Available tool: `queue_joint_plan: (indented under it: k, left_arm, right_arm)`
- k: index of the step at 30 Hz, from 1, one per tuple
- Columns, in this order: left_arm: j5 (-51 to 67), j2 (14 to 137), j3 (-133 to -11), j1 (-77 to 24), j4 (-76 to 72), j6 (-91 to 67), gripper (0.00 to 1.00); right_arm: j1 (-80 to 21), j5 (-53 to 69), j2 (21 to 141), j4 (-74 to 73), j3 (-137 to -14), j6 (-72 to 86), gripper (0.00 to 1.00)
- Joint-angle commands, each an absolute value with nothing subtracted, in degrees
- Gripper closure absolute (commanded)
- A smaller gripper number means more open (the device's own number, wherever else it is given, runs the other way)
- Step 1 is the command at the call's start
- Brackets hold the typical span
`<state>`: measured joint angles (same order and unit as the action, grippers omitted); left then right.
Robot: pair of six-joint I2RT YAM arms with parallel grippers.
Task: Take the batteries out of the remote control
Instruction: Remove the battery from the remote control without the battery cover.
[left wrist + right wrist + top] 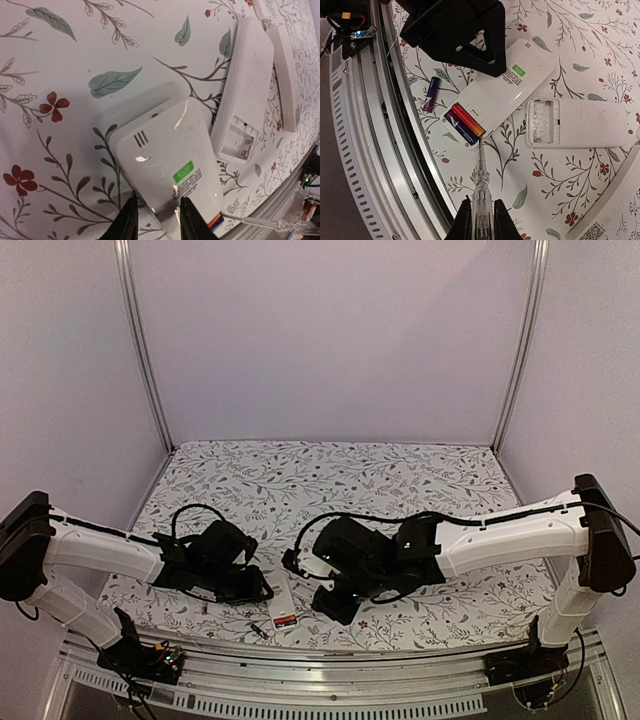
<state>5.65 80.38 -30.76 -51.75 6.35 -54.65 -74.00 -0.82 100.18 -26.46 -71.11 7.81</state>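
A white remote control [507, 87] with a green label lies face down near the table's front edge, its battery bay uncovered. In the bay sit two batteries side by side, one red-orange [468, 120] and one dark [459, 128]. A third, purple battery [431, 93] lies loose on the cloth beside it. My left gripper [159, 221] is part open just over this remote [165, 150], not yet holding it. My right gripper [481, 216] is shut on a clear screwdriver-like tool [480, 180], whose tip touches the bay's end by the red-orange battery.
A second white remote [580, 122] with an empty bay lies right of the first, and a white cover strip [285, 75] lies beyond it. The metal front rail [380, 150] runs close along the table edge. Both arms meet over the front centre [300, 585].
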Motion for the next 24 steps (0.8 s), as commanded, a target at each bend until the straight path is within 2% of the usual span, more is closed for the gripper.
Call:
queue_joint_plan:
  k: [1,13,24]
  left_arm:
    - [6.59,81.17,-31.03,-52.83,6.67,-54.35,0.71]
    - [10.04,80.17,-27.25,-53.26,2.44,-57.03,0.71]
    - [11.31,80.50,-25.73,-53.36,0.96,-58.36,0.77]
  right_arm:
    - [-74.36,-0.57,100.87,-22.29,-68.11,9.27,1.00]
    - [-74.40,-1.21,99.13,-11.56,-59.91,17.20,1.00]
    - [-74.41,-6.71,96.14,-1.34,-51.57,27.03,1.00]
